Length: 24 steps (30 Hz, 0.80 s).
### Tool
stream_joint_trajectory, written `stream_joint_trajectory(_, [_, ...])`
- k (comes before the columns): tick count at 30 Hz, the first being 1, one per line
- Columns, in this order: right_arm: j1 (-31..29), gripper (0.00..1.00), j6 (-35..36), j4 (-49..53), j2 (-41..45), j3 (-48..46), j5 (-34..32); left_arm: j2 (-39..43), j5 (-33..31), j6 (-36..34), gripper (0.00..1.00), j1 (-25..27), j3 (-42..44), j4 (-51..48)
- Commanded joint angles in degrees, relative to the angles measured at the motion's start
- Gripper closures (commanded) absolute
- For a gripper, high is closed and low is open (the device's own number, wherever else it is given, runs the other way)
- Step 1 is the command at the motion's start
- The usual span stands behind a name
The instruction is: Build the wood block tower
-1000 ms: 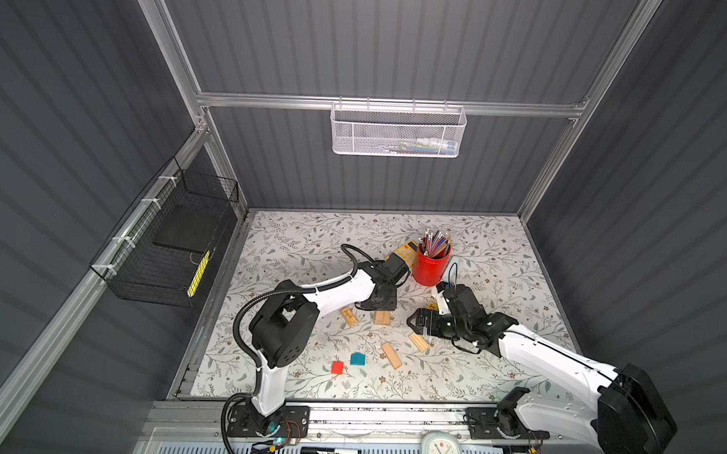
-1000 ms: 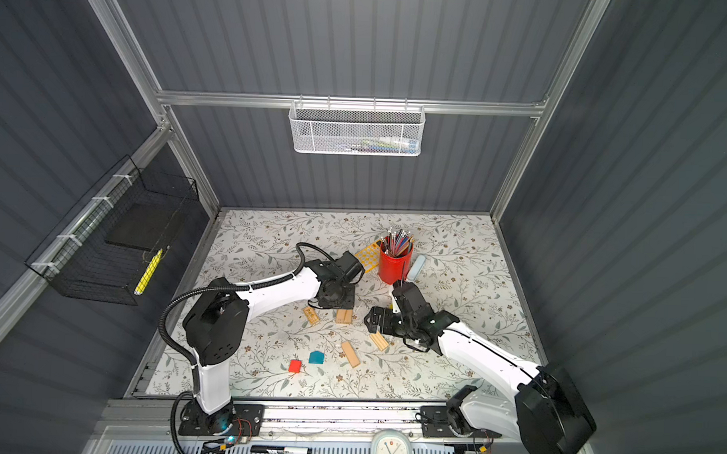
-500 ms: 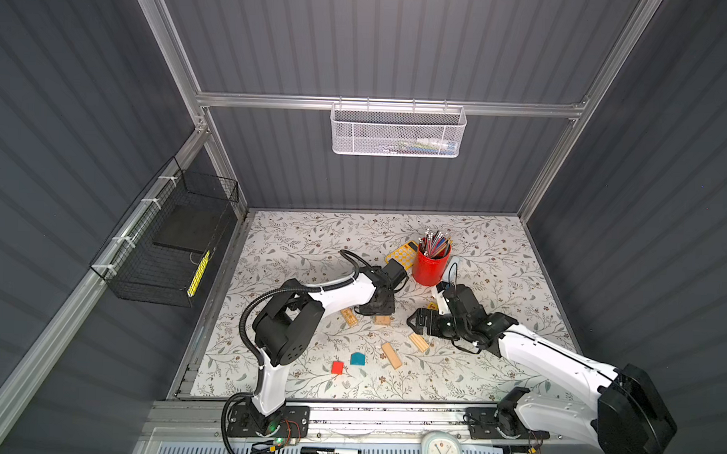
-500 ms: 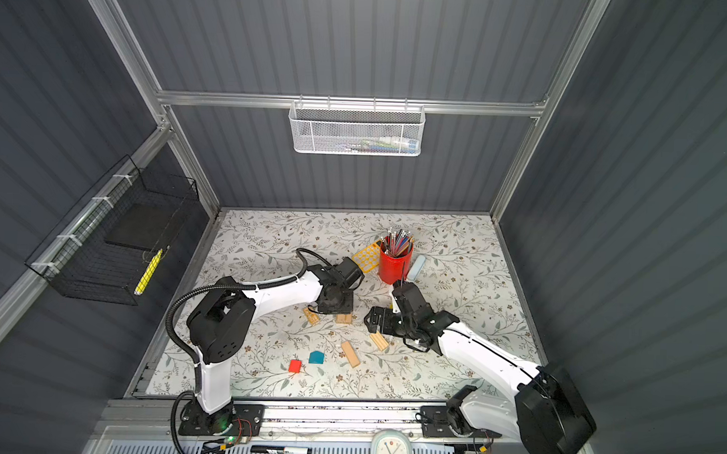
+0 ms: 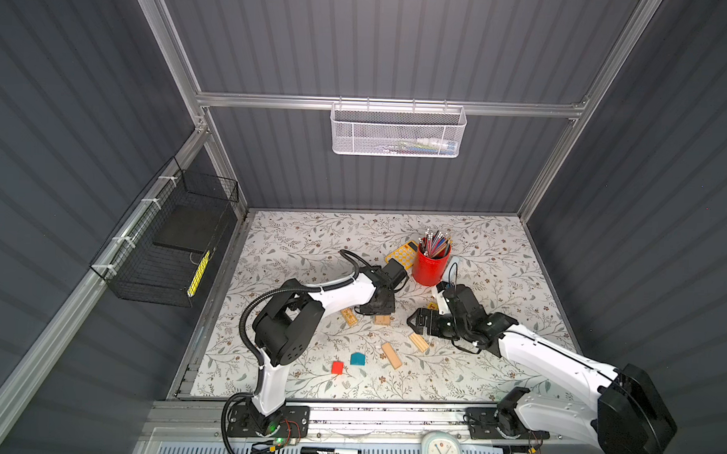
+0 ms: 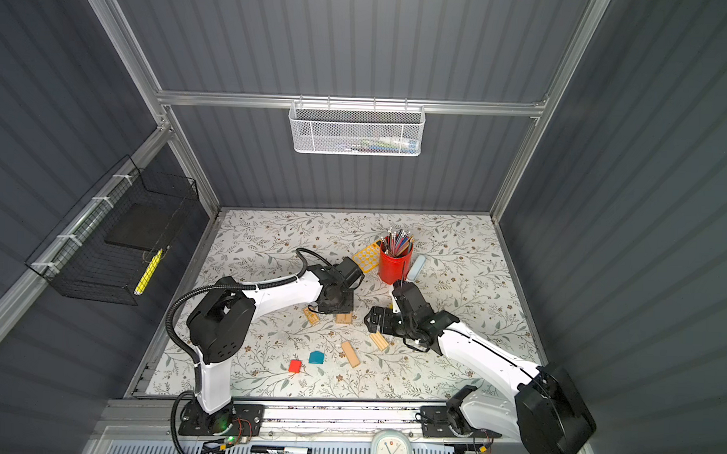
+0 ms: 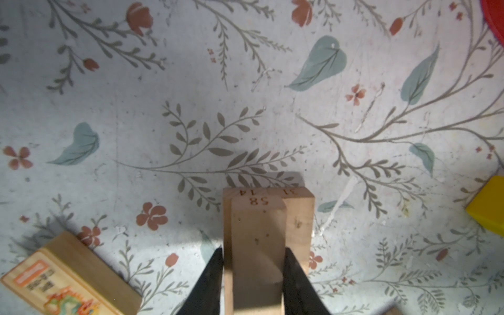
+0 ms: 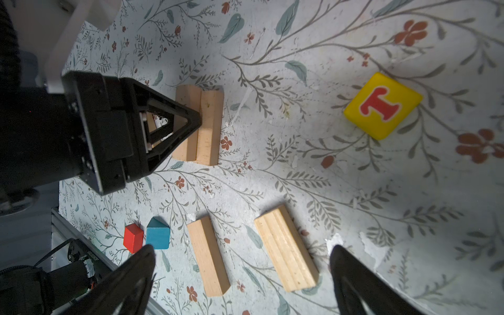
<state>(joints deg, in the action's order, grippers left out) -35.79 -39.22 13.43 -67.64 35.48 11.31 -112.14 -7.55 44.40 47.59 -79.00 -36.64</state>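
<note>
Desk: floral sheet
Left end effector: pinching a numbered plank over two side-by-side planks mid-desk
Right end effector: spread wide, 3 o'clock of that pair
Red cube, teal house block: 7 o'clock of it

A wooden plank, pale and unvarnished, shows fine grain and a matt face. The table cover is a matt floral print, scuffed and flaked. A yellow cube looks smooth, faintly glossy. A white basket is metal mesh.
</note>
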Motion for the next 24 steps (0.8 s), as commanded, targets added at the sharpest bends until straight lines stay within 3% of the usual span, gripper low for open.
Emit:
stream_joint_trajectory(1, [-0.1, 0.01, -0.2, 0.2, 0.6, -0.3, -0.7, 0.0, -0.6, -0.6, 0.64, -0.1, 0.9, -1.3])
stream_joint_trajectory(15, [-0.1, 0.01, -0.3, 0.0, 0.5, -0.2, -0.7, 0.8, -0.3, -0.6, 0.68, -0.2, 1.4, -1.2])
stream_joint_trajectory(24, [-0.1, 0.01, 0.0, 0.6, 0.6, 0.1, -0.8, 2.2, 0.1, -0.6, 0.57, -0.3, 1.0, -0.9])
